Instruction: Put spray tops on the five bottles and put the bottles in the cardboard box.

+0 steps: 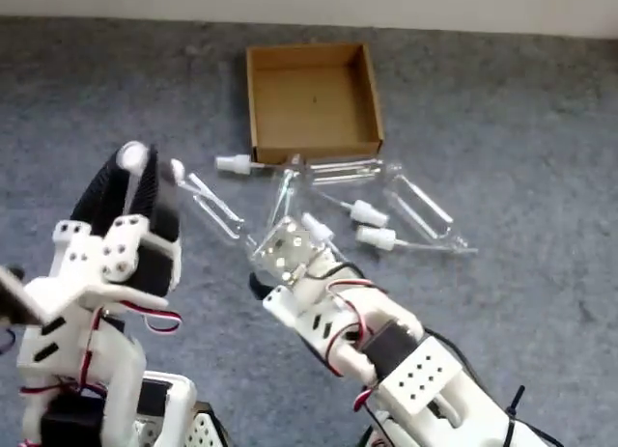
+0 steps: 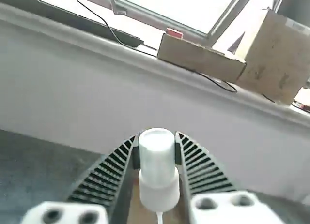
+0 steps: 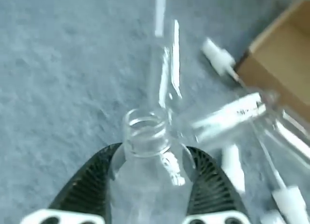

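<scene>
As I read it, the job right now is to join the two held parts. The left pincer [image 2: 156, 142] has a spray top [image 2: 157, 178], and the right pincer [image 3: 152, 154] has a bottle [image 3: 144, 129] whose mouth is bare. I would keep the bottle still and bring the top to it, rather than move both at once. The thin tube under the top has to enter the mouth first, so the top should be lined up along the neck before it closes in. If it comes in crooked, the tube will likely catch the rim or slide off the glass. The bottle is clear and looks slippery, so the hold on its body needs to be firm while the top is pressed or turned on.

From above, the two parts are well apart. The top is raised at the left [image 1: 132, 157] and the bottle sits lower, near the middle [image 1: 285, 246].

The left pincer is closed narrow on the top. Its ribbed fingers [image 2: 196, 161] touch either side, and the white head pokes out just past the tips. The right pincer is set wider, clamped around the bottle's shoulder with the neck sticking out beyond the fingertips.

The other bottles [image 1: 425, 208] lie on the surface [image 1: 521, 128] just beside the box [image 1: 314, 99]. Loose tops [image 1: 368, 213] are scattered among them. The box stands beyond them with its opening up.
</scene>
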You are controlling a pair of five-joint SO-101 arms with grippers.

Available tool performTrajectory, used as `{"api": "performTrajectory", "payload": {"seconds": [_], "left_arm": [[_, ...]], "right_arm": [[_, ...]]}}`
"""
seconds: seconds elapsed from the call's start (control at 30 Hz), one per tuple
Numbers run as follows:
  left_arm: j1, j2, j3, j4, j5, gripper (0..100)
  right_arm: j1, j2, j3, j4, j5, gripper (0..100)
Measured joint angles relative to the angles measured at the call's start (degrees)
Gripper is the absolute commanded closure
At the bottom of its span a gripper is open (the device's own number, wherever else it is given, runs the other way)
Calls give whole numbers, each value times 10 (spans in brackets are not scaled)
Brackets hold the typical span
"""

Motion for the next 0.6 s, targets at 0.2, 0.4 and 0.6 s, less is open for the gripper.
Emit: {"api": "performTrajectory", "payload": {"seconds": [0.2,0.4,0.6], "left_arm": [[-17,-106,107,-14,2,996],[-18,-113,112,-15,49,996],[-21,-113,106,-15,62,996]], "right_arm": [[-35,-3,21,-40,0,995],[-57,-3,21,-40,0,995],[-20,-3,21,-40,0,995]]}}
